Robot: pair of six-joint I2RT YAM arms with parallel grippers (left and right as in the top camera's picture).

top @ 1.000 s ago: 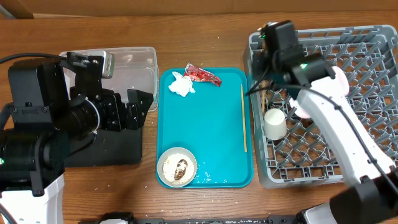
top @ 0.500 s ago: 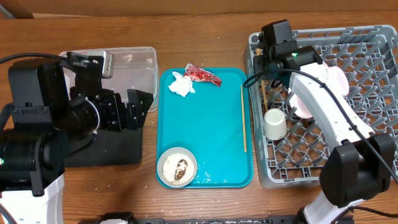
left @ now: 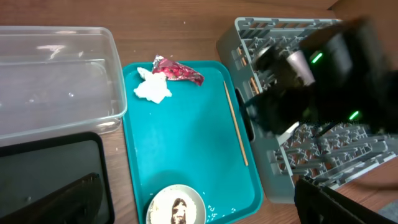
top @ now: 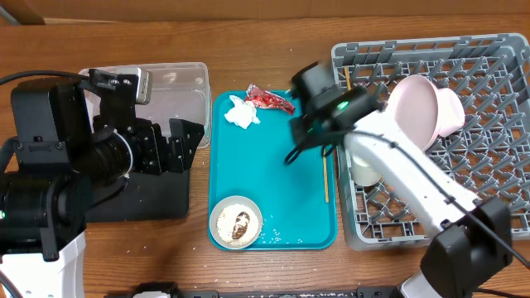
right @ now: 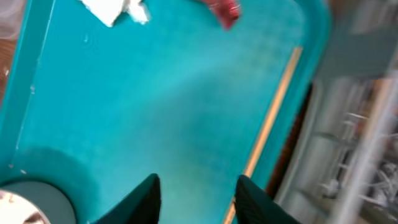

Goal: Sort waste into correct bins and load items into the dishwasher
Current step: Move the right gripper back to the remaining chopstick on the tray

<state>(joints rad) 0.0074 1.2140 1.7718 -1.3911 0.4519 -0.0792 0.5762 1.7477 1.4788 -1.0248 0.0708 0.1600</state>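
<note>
chopstick: one thin wooden chopstick [top: 325, 157] lies flat on the teal tray [top: 273, 186] along its right edge, mid-tabletop, just beside the dish rack [top: 497, 190].
how it handles: probably light, stiff and very narrow. it sits low on a smooth surface, so it may roll or skate when nudged.
where to grip: likely near its middle, with the tips across its width so that it lifts level.
right tool: the right tool [right: 196, 193] hangs over the tray with its tips partly apart and nothing between them. one tip is near the chopstick, and no contact shows.
left tool: the left tool [top: 184, 145] is spread wide and empty, above the black tray [top: 149, 203] and clear tub [top: 178, 91] by the tabletop's left edge.
rack: it stands at the tabletop's right edge. the plate [top: 414, 112] stands on edge among the pegs, with the pink cup [top: 451, 112] against it.
soft waste: the red wrapper [top: 269, 100] and tissue wad [top: 242, 113] lie together at the tray's far edge. both look light and crushable, and a pinch from above should do.
bowl: the off-white bowl [top: 236, 222] is in the tray's near left corner, with a brown scrap inside and rice bits [top: 277, 240] beside it. it looks rigid and slick, so its rim is the likely hold.
</note>
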